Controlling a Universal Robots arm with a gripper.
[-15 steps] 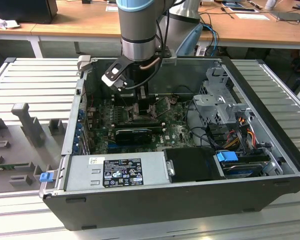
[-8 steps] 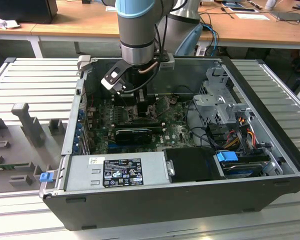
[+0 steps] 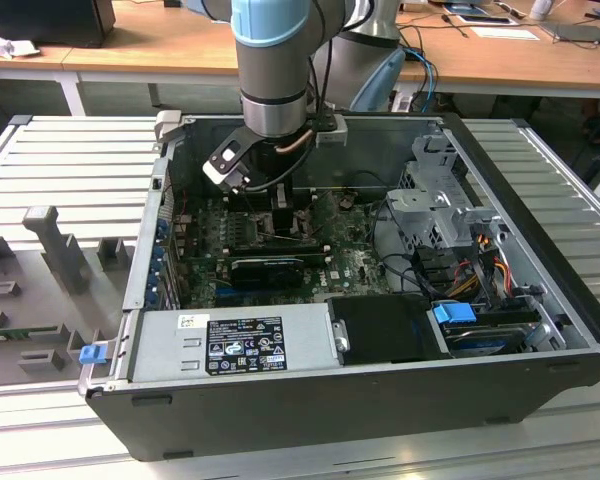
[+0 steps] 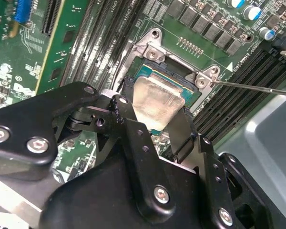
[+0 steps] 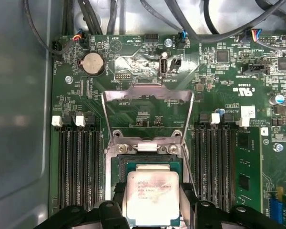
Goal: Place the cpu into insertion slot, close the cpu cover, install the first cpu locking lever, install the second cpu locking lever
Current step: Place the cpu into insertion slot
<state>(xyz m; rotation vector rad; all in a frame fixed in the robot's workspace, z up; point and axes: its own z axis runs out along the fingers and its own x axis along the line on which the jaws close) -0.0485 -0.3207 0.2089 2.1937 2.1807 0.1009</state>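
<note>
Pincer (image 4: 158,99) clamps cpu (image 5: 151,195) edges over open insertion slot (image 5: 174,167).

Silvery cpu (image 5: 152,198) above insertion slot (image 5: 148,165); cpu cover (image 5: 148,92) open.

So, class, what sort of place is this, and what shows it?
Likely a robotics lab: a robot arm reaches into an open computer case on a ribbed metal bench, wooden desks behind.

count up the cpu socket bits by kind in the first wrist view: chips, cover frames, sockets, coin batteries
pale silvery square cpu chip: 1
thin silvery metal cpu cover frame, standing open: 1
square dark insertion slot with silvery metal rim: 1
round silver coin battery: 1
total: 4
</note>
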